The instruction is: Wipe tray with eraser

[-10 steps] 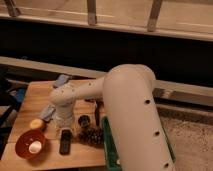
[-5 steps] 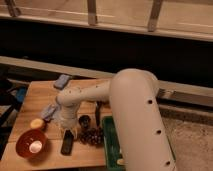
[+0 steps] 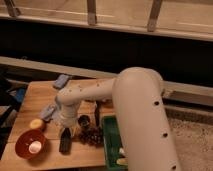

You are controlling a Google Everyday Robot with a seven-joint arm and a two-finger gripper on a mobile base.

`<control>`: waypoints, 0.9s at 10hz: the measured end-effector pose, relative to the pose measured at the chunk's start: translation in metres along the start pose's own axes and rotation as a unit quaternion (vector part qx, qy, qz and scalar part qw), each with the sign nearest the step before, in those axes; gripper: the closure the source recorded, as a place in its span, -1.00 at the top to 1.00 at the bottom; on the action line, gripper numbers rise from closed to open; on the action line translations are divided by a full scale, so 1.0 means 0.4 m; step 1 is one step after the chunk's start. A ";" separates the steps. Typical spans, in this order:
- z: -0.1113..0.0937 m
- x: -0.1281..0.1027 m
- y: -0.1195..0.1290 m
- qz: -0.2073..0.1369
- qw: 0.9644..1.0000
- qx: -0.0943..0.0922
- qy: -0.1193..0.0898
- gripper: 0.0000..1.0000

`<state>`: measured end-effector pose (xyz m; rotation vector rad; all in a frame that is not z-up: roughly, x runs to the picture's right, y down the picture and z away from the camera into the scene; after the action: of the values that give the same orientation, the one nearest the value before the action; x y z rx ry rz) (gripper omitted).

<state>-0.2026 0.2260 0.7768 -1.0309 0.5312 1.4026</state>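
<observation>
Eraser (image 3: 64, 141) lies left of the tray (image 3: 106, 145), gripper (image 3: 65, 125) right at it; I cannot tell how its jaws stand. A skewed pinch might flick it away.

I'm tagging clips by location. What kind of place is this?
Likely an indoor lab or office test corner: a small wooden table by a speckled floor, holding a round red-brown bowl and a square dark-green plastic tray, with the robot's gripper right at a flat black eraser.
</observation>
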 end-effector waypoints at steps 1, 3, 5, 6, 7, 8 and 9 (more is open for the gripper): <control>-0.037 0.002 0.007 -0.002 1.000 -0.002 -0.014 -1.00; -0.176 0.002 0.029 -0.005 0.998 -0.008 -0.060 -1.00; -0.300 -0.011 0.022 0.004 0.995 -0.015 -0.095 -1.00; -0.408 -0.034 -0.007 0.016 0.992 -0.021 -0.124 -1.00; -0.485 -0.051 -0.035 0.029 0.989 -0.025 -0.143 -1.00; -0.539 -0.064 -0.063 0.041 0.987 -0.028 -0.155 -1.00; -0.599 -0.070 -0.110 0.063 0.984 -0.031 -0.165 -1.00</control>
<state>-0.1022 0.0184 0.6936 -0.8010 0.3131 1.6733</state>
